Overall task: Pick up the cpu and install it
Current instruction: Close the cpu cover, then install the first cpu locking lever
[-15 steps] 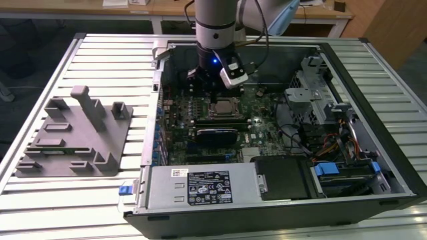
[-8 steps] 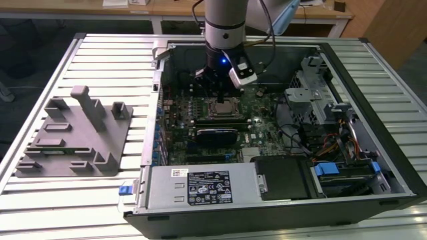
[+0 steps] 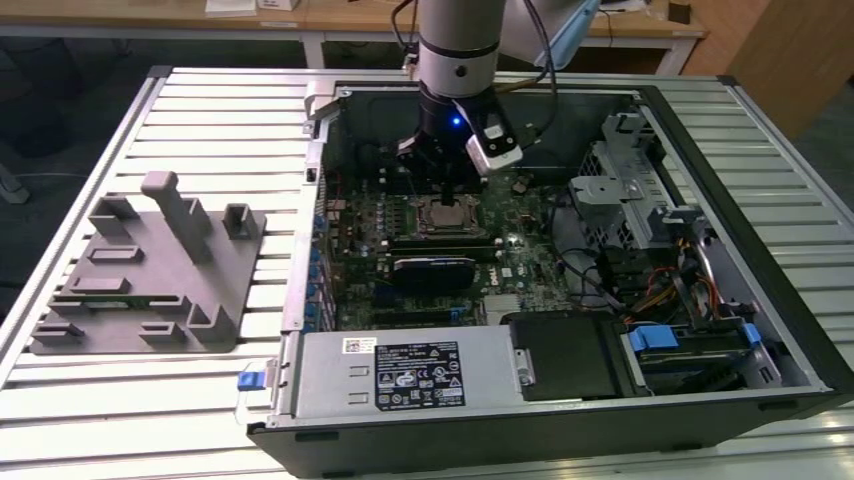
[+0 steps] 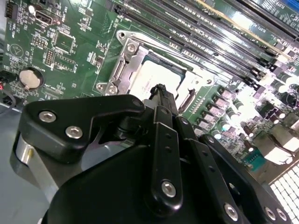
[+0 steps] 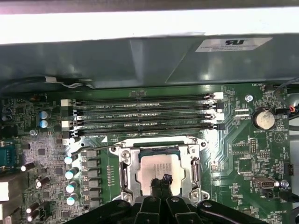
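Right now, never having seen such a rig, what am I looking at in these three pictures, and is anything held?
The exterior view, from a camera off the machine, shows one robot arm reaching down into an open computer case lying on a slatted table; a grey tray with upright posts sits at the exterior view's left. Both wrist views come from cameras riding on the arm, looking at the green motherboard. The cpu lies flat in its metal socket frame. The gripper is shut, its tip right over the cpu, holding nothing; whether it touches I cannot tell.
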`<state>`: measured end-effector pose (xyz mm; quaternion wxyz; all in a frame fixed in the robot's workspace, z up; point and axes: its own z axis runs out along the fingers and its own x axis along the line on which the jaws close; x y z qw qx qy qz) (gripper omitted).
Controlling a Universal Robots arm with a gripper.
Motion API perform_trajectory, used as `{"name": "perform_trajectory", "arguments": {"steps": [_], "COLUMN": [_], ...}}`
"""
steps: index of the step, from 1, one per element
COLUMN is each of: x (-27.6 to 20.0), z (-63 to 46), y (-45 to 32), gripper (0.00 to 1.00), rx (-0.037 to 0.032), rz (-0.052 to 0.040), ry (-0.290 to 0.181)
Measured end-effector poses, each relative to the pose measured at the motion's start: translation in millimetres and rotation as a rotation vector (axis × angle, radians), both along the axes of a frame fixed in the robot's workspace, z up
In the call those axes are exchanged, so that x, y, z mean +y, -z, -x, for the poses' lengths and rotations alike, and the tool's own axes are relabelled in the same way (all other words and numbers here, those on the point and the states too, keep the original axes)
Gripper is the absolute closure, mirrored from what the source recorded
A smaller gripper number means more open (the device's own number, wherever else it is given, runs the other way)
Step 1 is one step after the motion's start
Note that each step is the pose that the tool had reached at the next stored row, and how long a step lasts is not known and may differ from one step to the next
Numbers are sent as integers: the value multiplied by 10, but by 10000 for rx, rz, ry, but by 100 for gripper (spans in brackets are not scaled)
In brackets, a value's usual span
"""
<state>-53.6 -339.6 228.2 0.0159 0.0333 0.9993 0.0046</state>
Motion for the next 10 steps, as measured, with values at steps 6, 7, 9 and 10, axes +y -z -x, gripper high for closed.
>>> {"name": "perform_trajectory", "arguments": {"steps": [6,7,9,10], "x": [0,0,0,0], "z": [0,0,0,0], "y": [-49,-49,-55,-55], "gripper": [89,89,89,89], "rx": [-1,-2,-1,-1], "rz": [-2,-3,-1,-1], "ry": [-1,-1,-1,-1]}}
